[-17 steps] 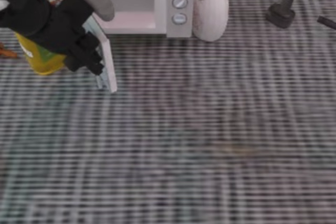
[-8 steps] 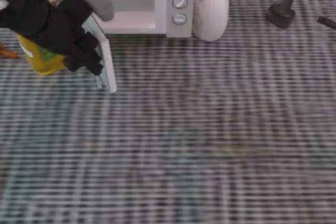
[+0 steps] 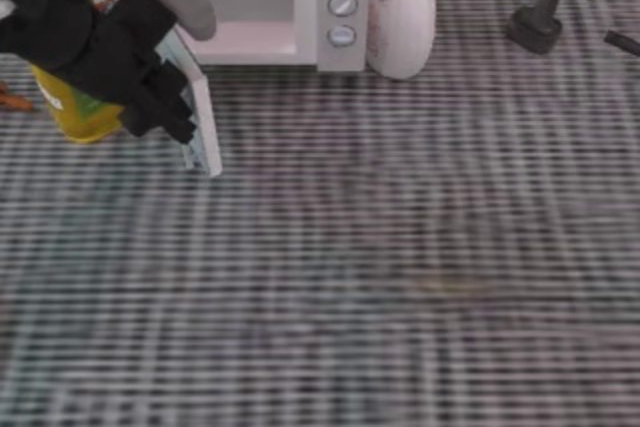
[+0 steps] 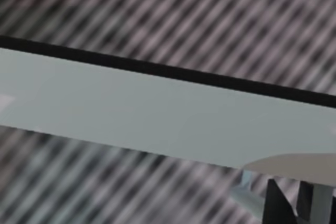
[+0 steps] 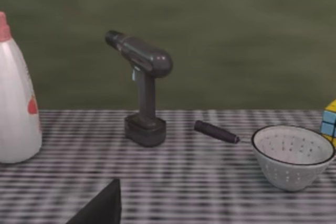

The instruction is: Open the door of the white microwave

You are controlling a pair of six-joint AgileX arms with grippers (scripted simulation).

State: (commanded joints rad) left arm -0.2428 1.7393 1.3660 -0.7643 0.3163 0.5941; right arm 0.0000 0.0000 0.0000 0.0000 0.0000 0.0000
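Microwave [image 3: 300,7] sits at the far edge of the worktop [image 3: 400,277], left of centre in the top view, its door [image 3: 205,127] swung out toward the near side and standing roughly square to the front, so the pale cavity is open to view; the left end effector [image 3: 175,117] is hard against the door's free edge, at its left face, but whether the fingers are clamped on the panel or only pressing it I cannot tell, since the arm's black bulk hides them from above and the left wrist view shows little but a pale slab of the door [image 4: 157,119] crossing the frame; the job looks nearly done, and to finish it well I would keep the end effector travelling on the door's own arc around the hinge rather than in a straight line, gently, so the light box is not dragged or turned, and mind the yellow bottle [image 3: 70,107] just behind the arm; the right arm is out of the top view and seems parked, its wrist camera looking at a drill [image 5: 143,98], a white bottle [image 5: 16,114] with a pink cap, a dark-handled screwdriver [image 5: 216,132] and a perforated bowl [image 5: 291,158]; the worktop wears a grey checked cloth, with a dull green backdrop behind.
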